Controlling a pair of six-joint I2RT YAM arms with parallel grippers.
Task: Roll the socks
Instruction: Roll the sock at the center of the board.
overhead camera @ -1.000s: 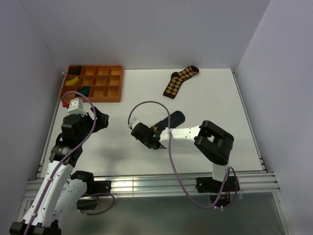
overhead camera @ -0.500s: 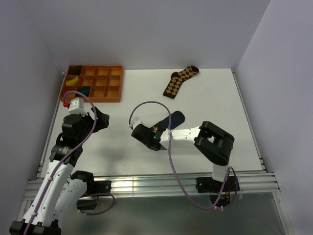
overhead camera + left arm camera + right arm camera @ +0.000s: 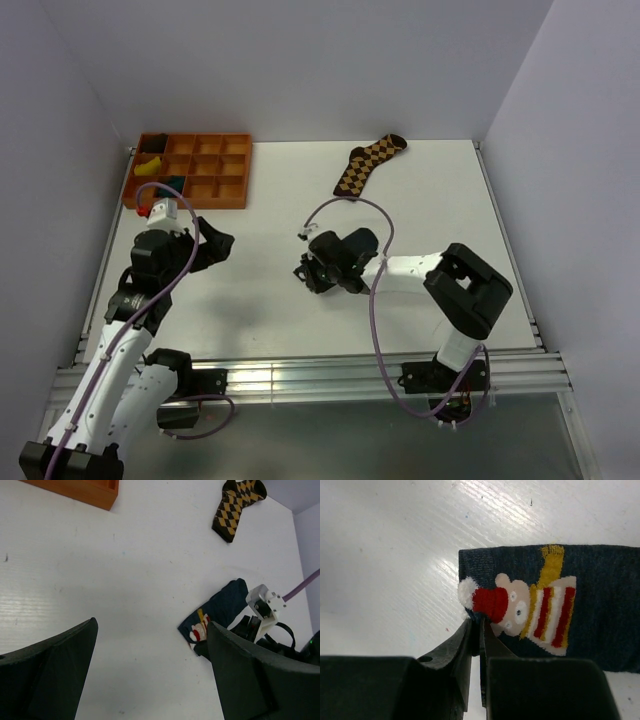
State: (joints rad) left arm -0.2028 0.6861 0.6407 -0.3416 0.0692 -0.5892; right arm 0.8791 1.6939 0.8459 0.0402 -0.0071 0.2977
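An orange compartment tray [image 3: 195, 170] is sitting at the tabletop's [image 3: 250, 300] far left corner. The left gripper [image 3: 152, 625] is hovering, spread wide, empty. Mid-tabletop, the dark teal fabric sock [image 3: 600, 570] with a cartoon bear patch is lying flat, the right gripper [image 3: 477, 627] pinching its edge. A brown-and-yellow argyle sock [image 3: 368, 163] is lying beyond.

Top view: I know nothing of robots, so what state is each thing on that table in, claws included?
Dark sock: flat, unrolled, one edge pinched.
Argyle sock: flat, untouched, near the far edge.
Tray: upright, a few small items in its left cells.
Left gripper: open, holding nothing.
Right gripper: shut on the dark sock's edge.
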